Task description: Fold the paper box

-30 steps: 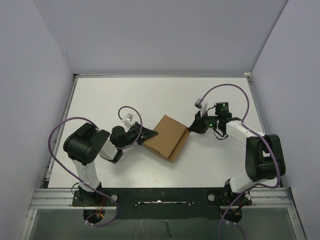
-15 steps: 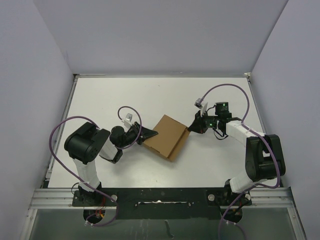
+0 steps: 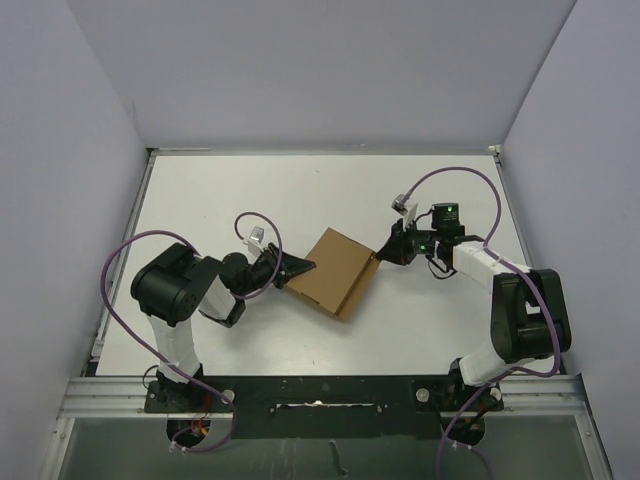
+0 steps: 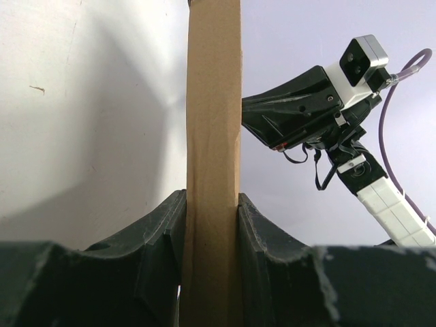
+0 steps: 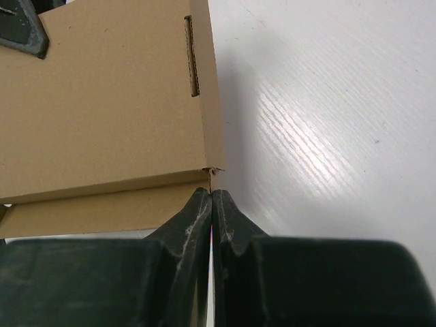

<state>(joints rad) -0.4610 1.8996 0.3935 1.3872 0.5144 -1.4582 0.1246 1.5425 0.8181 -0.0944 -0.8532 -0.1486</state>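
Note:
The paper box [image 3: 335,270] is a flat brown cardboard mailer held above the middle of the table. My left gripper [image 3: 298,268] is shut on the box's left edge; in the left wrist view the cardboard [image 4: 212,122] stands between both fingers of the gripper [image 4: 212,199]. My right gripper [image 3: 384,253] is shut, its tips [image 5: 212,193] touching the box's right corner, where the lid [image 5: 102,102] with a slot meets the side wall. The right gripper also shows in the left wrist view [image 4: 293,112] beyond the box.
White table [image 3: 250,190] with grey walls on three sides. Purple cables loop over both arms. A metal rail [image 3: 320,390] runs along the near edge by the arm bases.
Almost nothing; the right wrist has shifted very slightly at the box's corner. The box and left gripper hold still.

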